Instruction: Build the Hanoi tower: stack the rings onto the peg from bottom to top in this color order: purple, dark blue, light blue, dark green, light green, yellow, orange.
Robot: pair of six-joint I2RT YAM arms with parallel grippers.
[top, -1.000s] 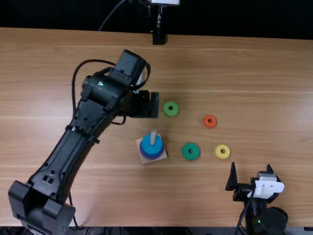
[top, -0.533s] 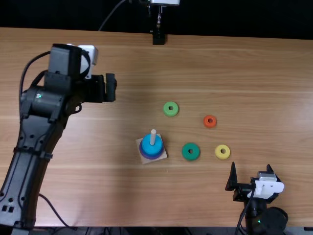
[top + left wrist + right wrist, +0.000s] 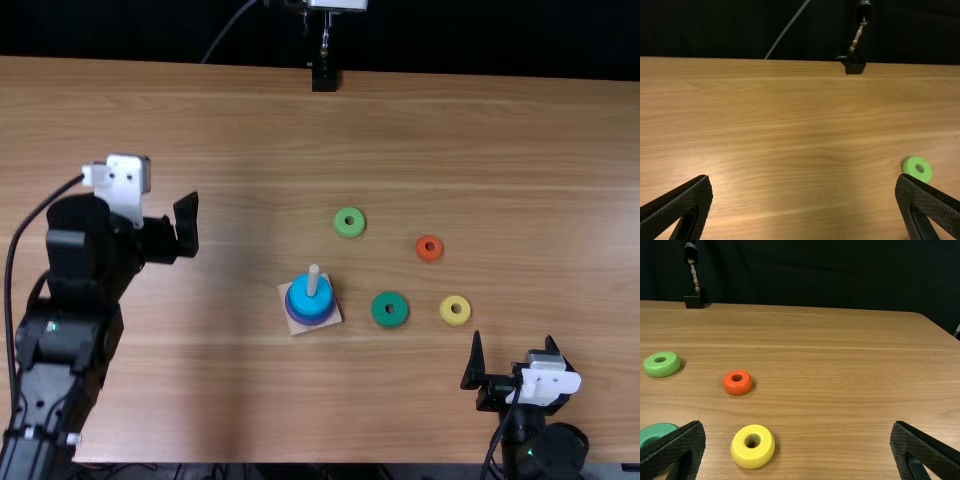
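Two jaw sets, both apart: left gripper (image 3: pixel 187 224), right gripper (image 3: pixel 513 338). Top view gives us the peg (image 3: pixel 313 281); right wrist view, the orange ring (image 3: pixel 737 388).

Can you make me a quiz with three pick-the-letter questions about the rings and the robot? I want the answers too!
1. Where is the light green ring?
A on the peg
B on the table
C up in the air

2. How many rings lie off the peg?
A two
B four
C six

3. How is the left gripper?
A shut on a ring
B shut and empty
C open and empty

Answers:
1 B: it lies flat on the wood.
2 B: light green, dark green, orange and yellow rings lie loose.
3 C: its fingers stand wide apart with nothing between them.
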